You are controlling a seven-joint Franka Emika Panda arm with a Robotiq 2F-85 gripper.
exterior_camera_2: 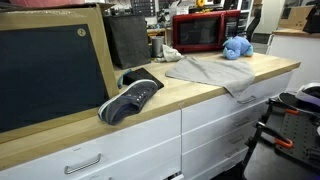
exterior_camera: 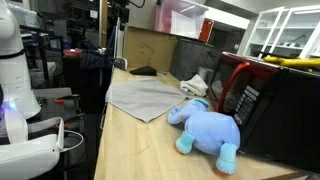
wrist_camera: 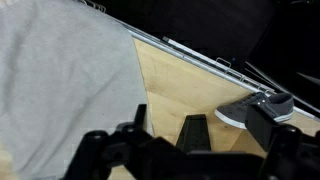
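In the wrist view my gripper [wrist_camera: 200,135] hangs open over the wooden counter [wrist_camera: 180,80], with a black object between its dark fingers [wrist_camera: 140,118]. A grey cloth [wrist_camera: 60,80] lies spread flat just to the left of the fingers. A grey sneaker with a white sole [wrist_camera: 255,108] rests on the counter to the right, close to the other finger. Both exterior views show the cloth [exterior_camera: 145,97] [exterior_camera_2: 215,72]. An exterior view shows the sneaker [exterior_camera_2: 130,100] near the counter's front edge. The gripper itself shows in only one of the exterior views.
A blue plush toy [exterior_camera: 207,128] [exterior_camera_2: 237,47] lies beside a red microwave [exterior_camera: 265,100] [exterior_camera_2: 205,32] at one end of the counter. A large black board [exterior_camera_2: 50,75] leans at the other end. The robot's white arm [exterior_camera: 12,70] stands beside the counter.
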